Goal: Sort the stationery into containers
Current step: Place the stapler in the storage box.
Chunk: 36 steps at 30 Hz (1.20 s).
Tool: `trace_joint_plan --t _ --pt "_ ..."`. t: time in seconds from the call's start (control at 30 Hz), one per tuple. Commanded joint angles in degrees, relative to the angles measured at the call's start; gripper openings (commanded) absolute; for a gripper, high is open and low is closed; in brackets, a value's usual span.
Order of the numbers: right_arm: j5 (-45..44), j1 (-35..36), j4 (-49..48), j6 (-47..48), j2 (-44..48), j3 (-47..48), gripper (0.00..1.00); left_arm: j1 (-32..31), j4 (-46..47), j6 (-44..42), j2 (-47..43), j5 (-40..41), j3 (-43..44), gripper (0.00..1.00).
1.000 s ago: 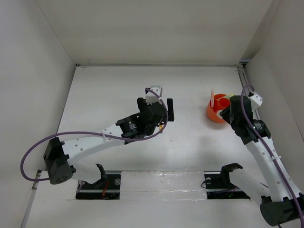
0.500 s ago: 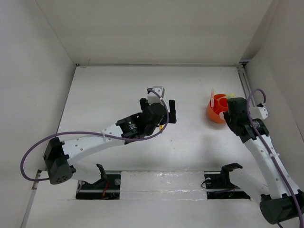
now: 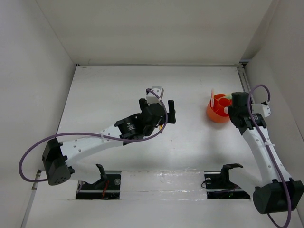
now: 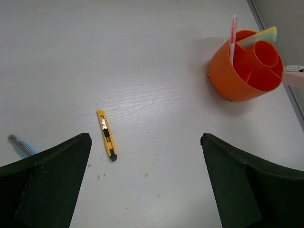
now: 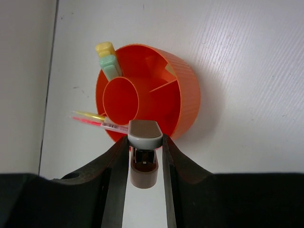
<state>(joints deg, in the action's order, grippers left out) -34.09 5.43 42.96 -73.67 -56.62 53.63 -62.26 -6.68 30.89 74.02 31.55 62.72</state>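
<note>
Orange tub [image 5: 187,104] standing at right edge of desk [image 3: 114,90]; grey-brown piece [image 5: 144,133] being held over its near rim, clamped in right pincer [image 5: 145,147]; release into free compartment judged next. Left pincer [image 4: 145,137] being held wide open above yellow cutter [image 4: 106,134], blue pen [image 4: 16,144] nearby.

A robotics lab booth: plain white walls [image 3: 142,28] box in a white table [image 3: 104,90] (arms [image 3: 90,142] bolted at its edge).

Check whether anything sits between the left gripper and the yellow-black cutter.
Nothing visible. The yellow-black cutter lies alone on the bare table, in front of the open left gripper. The blue pen lies off to one side, apart.
</note>
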Motion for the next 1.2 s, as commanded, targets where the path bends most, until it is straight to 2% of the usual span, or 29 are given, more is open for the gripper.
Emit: trace_joint_plan --t 0.0,0.5,0.9,1.1,1.17 --pt "1.47 -2.78 -5.78 1.33 0.19 -0.8 0.0 -0.23 1.67 -0.66 -2.21 0.62 0.21 1.0" --pt "7.8 -6.75 -15.71 5.11 -3.76 -6.16 0.0 -0.23 0.61 -0.66 -0.63 2.2 0.74 1.0" --pt "8.86 -7.8 -16.24 6.95 -6.84 -6.69 0.0 -0.23 0.61 -1.19 0.42 3.95 1.27 1.0" --pt "9.39 -7.8 -17.38 7.49 -6.84 -7.92 0.09 -0.23 0.61 -1.19 0.95 3.44 1.27 1.0" --pt "9.92 -7.8 -17.38 7.49 -6.31 -7.92 0.2 -0.23 0.61 -1.19 0.95 3.43 1.27 1.0"
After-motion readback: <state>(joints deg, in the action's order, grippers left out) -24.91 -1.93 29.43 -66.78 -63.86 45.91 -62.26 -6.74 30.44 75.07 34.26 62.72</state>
